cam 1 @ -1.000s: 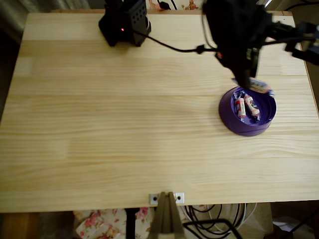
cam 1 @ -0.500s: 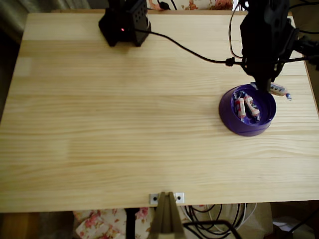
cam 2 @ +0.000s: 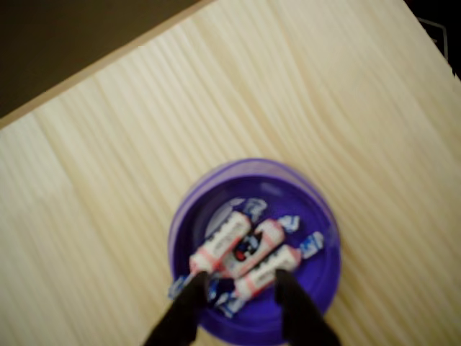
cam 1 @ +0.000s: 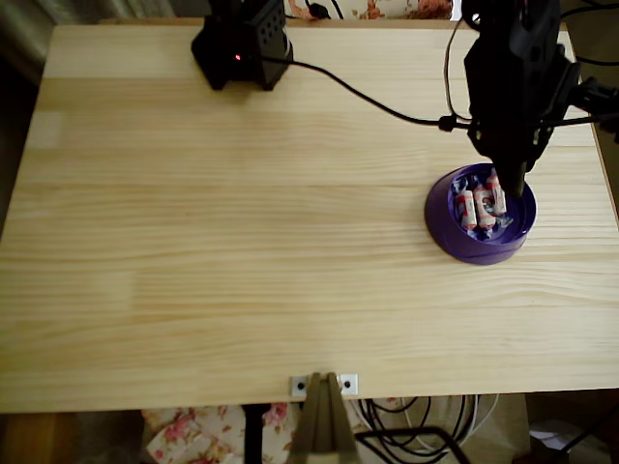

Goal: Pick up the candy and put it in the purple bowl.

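Wrist view looks straight down into the purple bowl [cam 2: 253, 249], and three candies lie in it, side by side and touching. The candy [cam 2: 268, 272] nearest the fingers [cam 2: 292, 306] is the one I think was just dropped. Its long side runs on a slant, from low on the left to high on the right of that picture. One end of it sits just left of the two dark finger tips. The fingers are spread apart and nothing is held in them. They hang just above the near side of the bowl, with the candy a little ahead of them and below. In the overhead view the black arm leans over the purple bowl [cam 1: 455, 237], which sits close to the right edge of the counter [cam 1: 242, 251], about halfway down it. The gripper [cam 1: 512, 184] points down at the far side of the bowl there, and the candy [cam 1: 497, 192] lies just beside its tip. The arm's black base [cam 1: 242, 43] stands near the far edge of the counter, well apart from the bowl. I think the job looks done for this candy. The next move would be to lift straight up and away, so the fingers do not bump the candy back out.
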Controlling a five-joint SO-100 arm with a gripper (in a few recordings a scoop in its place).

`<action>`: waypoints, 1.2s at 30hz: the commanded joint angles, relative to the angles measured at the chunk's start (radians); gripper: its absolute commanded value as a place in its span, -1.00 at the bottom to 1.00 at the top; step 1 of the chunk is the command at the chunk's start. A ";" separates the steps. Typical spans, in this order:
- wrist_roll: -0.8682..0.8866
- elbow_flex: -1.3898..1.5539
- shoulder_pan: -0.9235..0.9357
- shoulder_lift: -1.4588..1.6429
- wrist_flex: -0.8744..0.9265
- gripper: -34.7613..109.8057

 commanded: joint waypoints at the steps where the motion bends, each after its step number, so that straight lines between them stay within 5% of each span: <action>1: 0.009 -0.021 0.023 0.078 -0.005 -0.39; 5: 0.014 -0.057 0.118 0.158 0.066 -0.53; 16: 0.086 -0.143 0.563 0.264 0.380 -0.53; 36: -0.035 0.515 1.085 0.732 0.155 -0.53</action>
